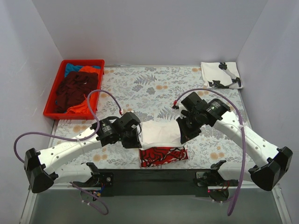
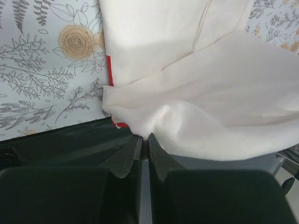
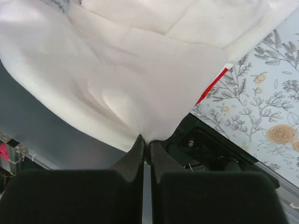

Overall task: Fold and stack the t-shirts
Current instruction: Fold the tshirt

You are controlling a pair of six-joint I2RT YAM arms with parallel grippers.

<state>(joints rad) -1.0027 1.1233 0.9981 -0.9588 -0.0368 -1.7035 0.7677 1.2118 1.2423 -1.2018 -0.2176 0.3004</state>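
Evenly, the left end effector (image 2: pixel 145 138) and right end effector (image 3: pixel 146 139) pinched opposite edges of the white t-shirt (image 1: pixel 161 133), seemingly to fold it square.

My desk (image 1: pixel 154 88) is a rectangular surface under a pale cover printed with grey leaves and orange flowers. Items resting directly on it:

1. A red plastic crate (image 1: pixel 83 62) in the far-left corner.
2. A folded white cloth t-shirt with black print (image 1: pixel 220 74), lying flat in the far-right corner.
3. A white cloth t-shirt with a red print (image 1: pixel 161 133) at near centre. Its red-printed portion lies flat on the cover, just beside the black base plate (image 1: pixel 154 175).

The base plate runs along the near edge and carries my arm mounts.
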